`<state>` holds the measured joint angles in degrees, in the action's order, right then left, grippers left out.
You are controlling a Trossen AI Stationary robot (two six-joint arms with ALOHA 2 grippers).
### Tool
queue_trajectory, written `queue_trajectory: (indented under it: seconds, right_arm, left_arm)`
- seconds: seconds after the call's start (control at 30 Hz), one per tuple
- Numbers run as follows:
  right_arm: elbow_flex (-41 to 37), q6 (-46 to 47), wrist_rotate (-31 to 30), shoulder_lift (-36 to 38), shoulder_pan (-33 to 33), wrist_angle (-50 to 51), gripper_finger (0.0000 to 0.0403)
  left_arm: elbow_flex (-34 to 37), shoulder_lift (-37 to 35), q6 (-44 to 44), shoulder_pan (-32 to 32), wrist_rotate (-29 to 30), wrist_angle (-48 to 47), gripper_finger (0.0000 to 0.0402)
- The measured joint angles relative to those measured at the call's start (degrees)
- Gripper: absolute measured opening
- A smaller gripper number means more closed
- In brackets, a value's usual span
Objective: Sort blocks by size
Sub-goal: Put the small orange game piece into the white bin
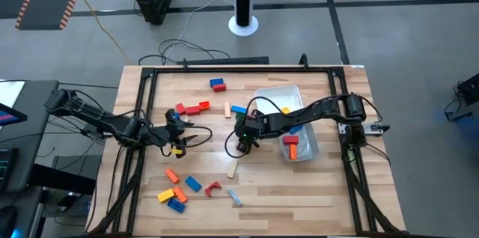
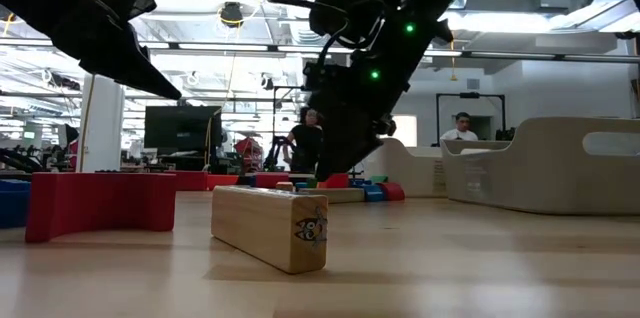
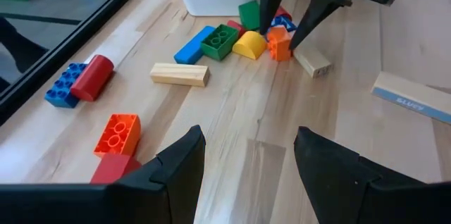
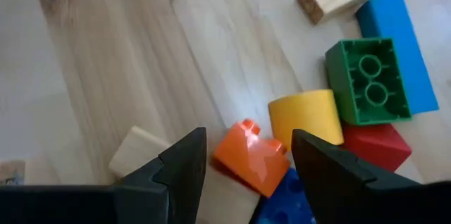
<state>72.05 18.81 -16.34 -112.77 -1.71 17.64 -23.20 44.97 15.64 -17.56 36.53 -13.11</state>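
Wooden table (image 1: 299,185): framed by black rails, carrying loose blocks in several groups. A clear tub (image 1: 308,148) sits on the right half with a red block (image 1: 291,141) and an orange block (image 1: 293,153) inside.

Right arm: reaches from the right edge across the tub to the table centre. The right gripper (image 1: 245,142) points down, fingers apart, straddling a small orange block (image 4: 251,156) without closing on it. Just beside that piece lie a yellow rounded block (image 4: 304,116), a green 2-stud block (image 4: 368,81), a long blue block (image 4: 398,41) and a red block (image 4: 377,146).

Left arm: extends from the left edge. The left gripper (image 1: 182,135) hovers over bare wood left of centre, fingers apart and holding nothing.

Remaining blocks: a blue and red pair (image 1: 218,84) near the far rail; red pieces (image 1: 194,108) by the left gripper; a tan bar (image 1: 232,169) near centre; orange, yellow, blue and red pieces (image 1: 174,193) at the near left.
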Motion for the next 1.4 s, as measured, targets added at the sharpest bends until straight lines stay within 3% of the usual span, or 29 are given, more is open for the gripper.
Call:
queue_trajectory:
  seconds: [0.2, 0.37, 0.5, 0.83, 1.23, 1.4]
  right_arm:
    - [0.0, -1.8, 0.4, 0.4, -0.6, 0.6, 0.0234]
    - [0.0, -5.5, 1.3, 0.7, -0.9, 1.7, 0.0234]
    - [0.0, -7.9, 1.3, 0.7, -0.8, 0.8, 0.0234]
    - [0.1, -14.4, 1.3, -1.7, -0.8, -0.8, 0.0228]
    - [0.1, -14.8, 0.8, -2.5, -0.8, -0.5, 0.011]
    - [-0.1, -14.7, 1.7, -2.5, -0.9, 0.0, 0.0079]
  left_arm:
    - [0.0, 0.0, -0.3, 0.0, 0.0, 0.0, 0.0208]
    - [0.0, 0.0, -12.3, 0.0, 0.0, 0.2, 0.0208]
    - [0.0, 0.0, -17.0, 0.0, 0.0, 0.0, 0.0208]
    - [-0.1, 0.0, -5.4, 0.0, 0.0, 9.0, 0.0208]
    - [-0.1, 0.0, -3.9, 0.3, -1.8, 6.3, 0.0208]
    - [-0.1, 0.0, -0.1, 0.3, -1.9, 4.7, 0.0208]
